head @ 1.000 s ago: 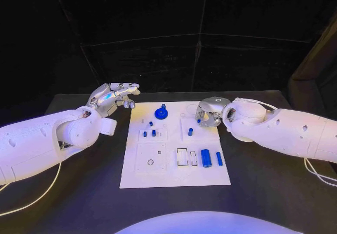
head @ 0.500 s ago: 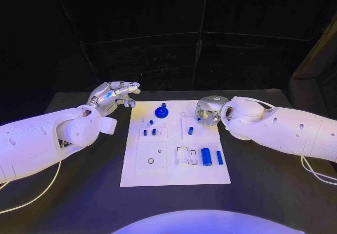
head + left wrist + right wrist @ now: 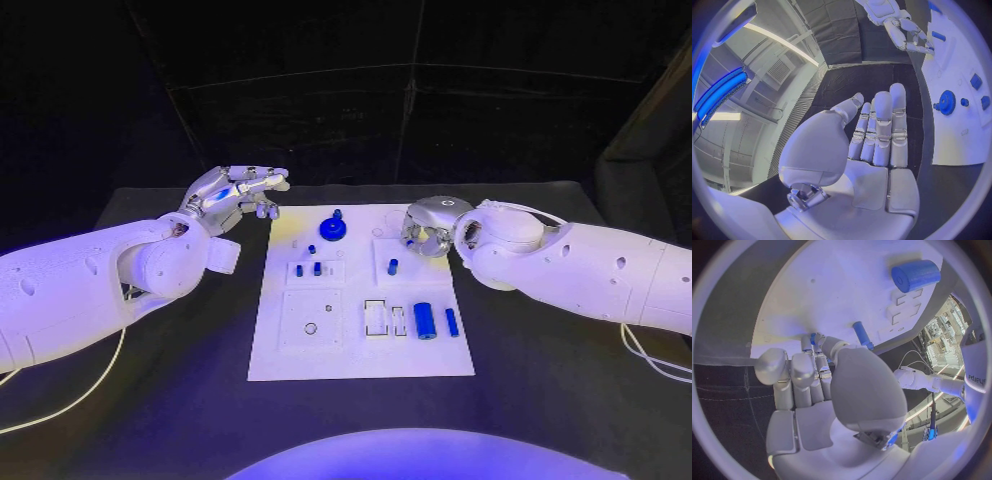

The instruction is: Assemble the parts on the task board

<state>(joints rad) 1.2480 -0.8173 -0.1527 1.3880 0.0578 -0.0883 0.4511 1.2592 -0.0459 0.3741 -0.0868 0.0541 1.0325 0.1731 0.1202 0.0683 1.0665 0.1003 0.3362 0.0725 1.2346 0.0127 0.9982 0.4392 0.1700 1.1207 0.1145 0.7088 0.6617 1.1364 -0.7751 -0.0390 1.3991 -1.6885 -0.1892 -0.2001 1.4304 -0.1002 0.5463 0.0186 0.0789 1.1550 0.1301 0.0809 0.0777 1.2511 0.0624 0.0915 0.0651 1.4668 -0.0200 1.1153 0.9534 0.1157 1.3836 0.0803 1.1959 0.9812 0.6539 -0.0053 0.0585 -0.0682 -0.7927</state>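
The right hand (image 3: 427,228) pinches a small blue part (image 3: 813,338) over the task board's (image 3: 361,355) far right corner, while the left hand (image 3: 231,195), fingers close together and holding nothing, hovers beside its far left corner.

Dark-curtained lab, black table (image 3: 577,400)

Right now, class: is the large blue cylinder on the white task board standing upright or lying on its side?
Lying on its side. The large blue cylinder shows its long curved flank in the head view, resting on the white task board.
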